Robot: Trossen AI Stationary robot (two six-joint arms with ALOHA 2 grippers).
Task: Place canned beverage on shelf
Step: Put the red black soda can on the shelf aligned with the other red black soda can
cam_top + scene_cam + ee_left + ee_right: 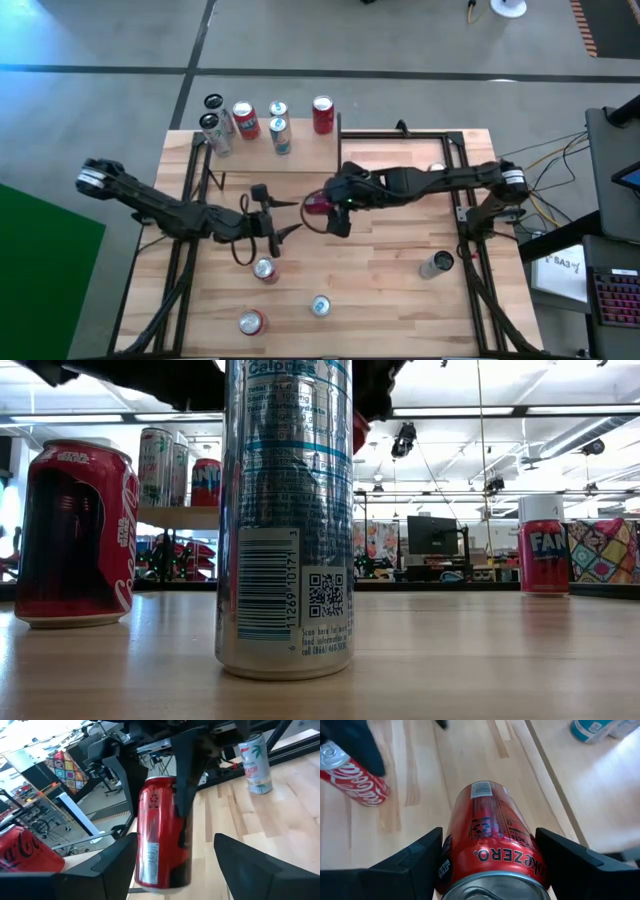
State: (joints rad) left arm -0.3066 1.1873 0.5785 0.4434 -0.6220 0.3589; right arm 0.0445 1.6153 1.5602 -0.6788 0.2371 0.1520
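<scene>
High view: right gripper (333,208) is holding the red can (317,207) mid-tabletop; left gripper (268,215) is sitting just beside it, jaws spread, empty. Shelf (300,145) at the far edge is carrying six cans.

Low view: a tall silver can (286,510) is blocking the handover; neither gripper is readable here.

Left wrist view: left jaws are flanking the can without touching.

Right wrist view: right jaws are sitting wide on both sides of the can; actual contact is hard to confirm.

Risk: a loose right grip is letting the can slip or tilt on its way to the crowded shelf, knocking neighbours.
</scene>
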